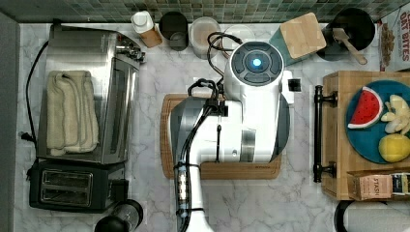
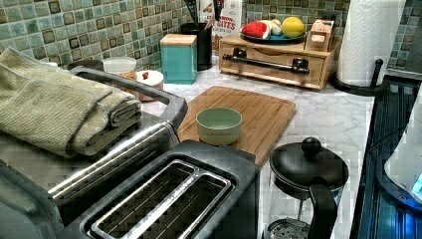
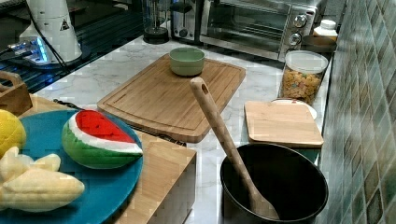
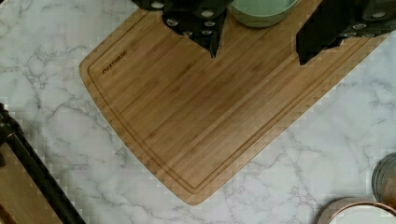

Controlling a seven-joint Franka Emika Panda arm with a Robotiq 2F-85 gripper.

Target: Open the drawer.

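Black 2-finger gripper point(image 4: 257, 39) hangs with jaws spread wide over the grooved bamboo cutting board point(image 4: 201, 116), nothing gripped, while the shut light-wood drawer point(image 2: 271, 62) with its black bar handle point(image 2: 266, 60) sits at the marble surface point(image 1: 300, 203) edge, unreached.

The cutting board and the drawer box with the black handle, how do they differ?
The cutting board lies flat and thin on the marble; the drawer box stands taller, against the tiled wall. The board carries a green bowl; the box top carries a blue plate of toy fruit. The drawer has a black bar handle; the board has none. Both are light wood.
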